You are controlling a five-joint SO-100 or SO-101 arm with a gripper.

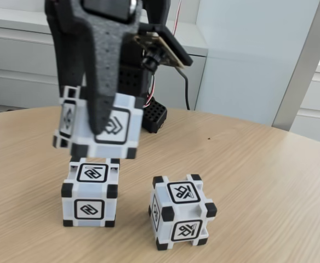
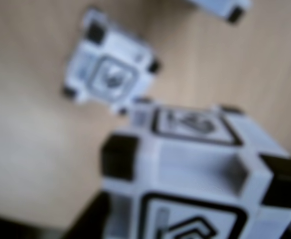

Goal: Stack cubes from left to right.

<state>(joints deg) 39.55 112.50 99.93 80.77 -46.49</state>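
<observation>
Now the end effector (image 1: 102,118) clamps one cube (image 1: 97,127) at left of frame, hanging it just above the left cube (image 1: 90,194) to line up the stack; the third cube (image 1: 182,212) waits lower centre on the worktop (image 1: 269,186).

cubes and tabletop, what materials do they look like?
Cubes (the held cube, the left cube and the right cube on the table): likely moulded plastic, white bodies with a slight sheen, matte black corner blocks. Table: light wood-grain surface, possibly laminate; streaked grain, smooth satin look.
</observation>
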